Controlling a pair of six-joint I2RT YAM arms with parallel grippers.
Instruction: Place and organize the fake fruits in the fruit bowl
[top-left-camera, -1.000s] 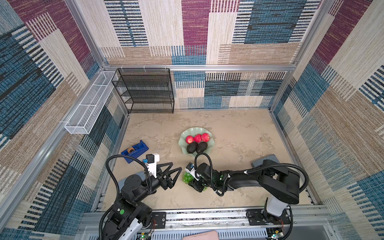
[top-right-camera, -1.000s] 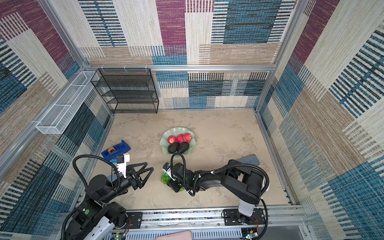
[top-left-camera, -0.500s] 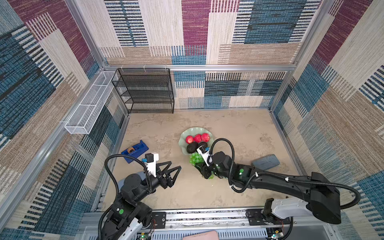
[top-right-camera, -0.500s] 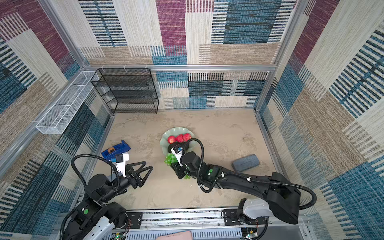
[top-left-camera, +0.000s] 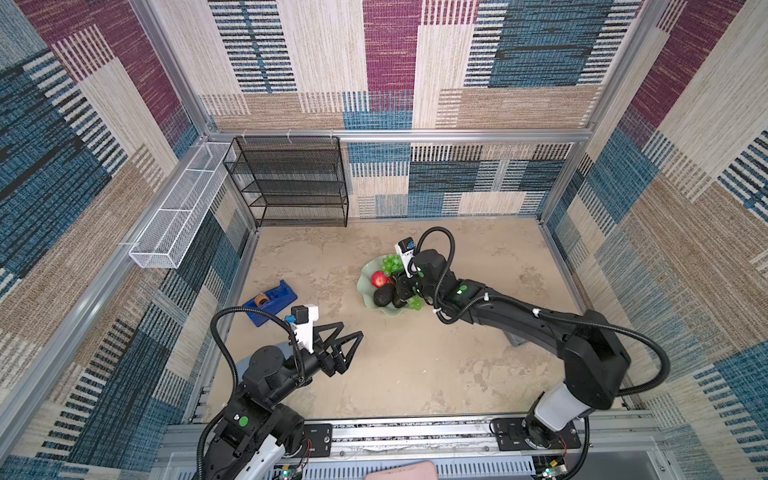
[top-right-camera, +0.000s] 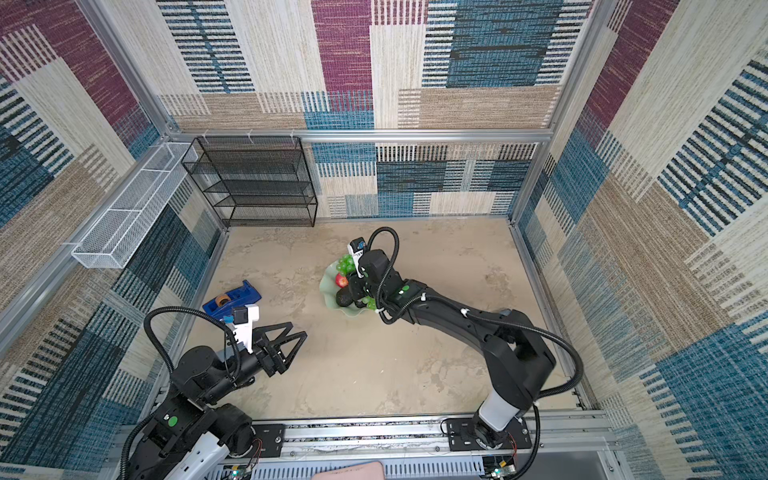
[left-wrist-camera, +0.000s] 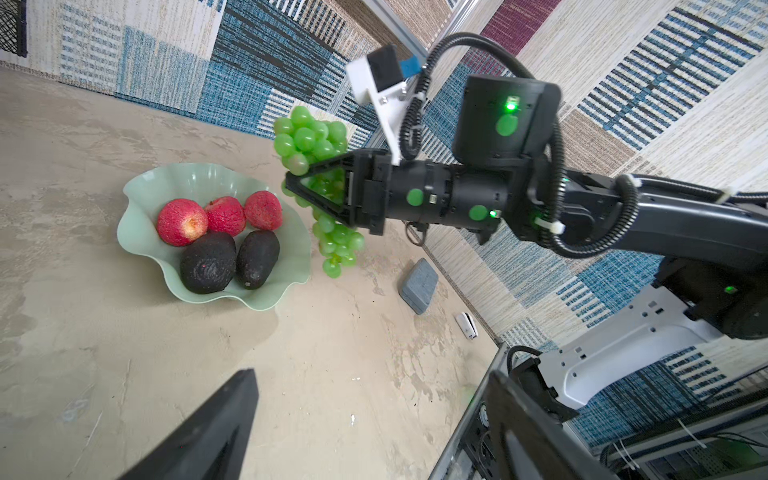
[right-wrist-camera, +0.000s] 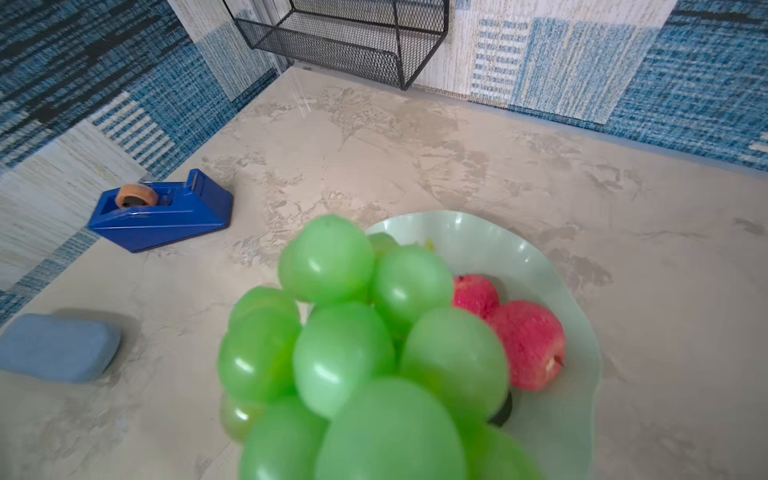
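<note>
Top views: the grapes (top-left-camera: 390, 262) were carried over the bowl (top-left-camera: 365, 286) by the right gripper (top-left-camera: 399, 293), which was clamped across the middle of the bunch. The left gripper (top-left-camera: 347, 331) was held wide open and empty, well apart from the bowl. Left wrist view: the grapes were seen drooping on both sides of the jaws, clear of the rim, while three red fruits (left-wrist-camera: 220, 214) and two avocados (left-wrist-camera: 208, 262) lay in the bowl. Right wrist view: the foreground was filled by the glossy grapes, above the bowl. The grapes were judged light, limp and slippery, and a hold at the central stem was judged safest.
</note>
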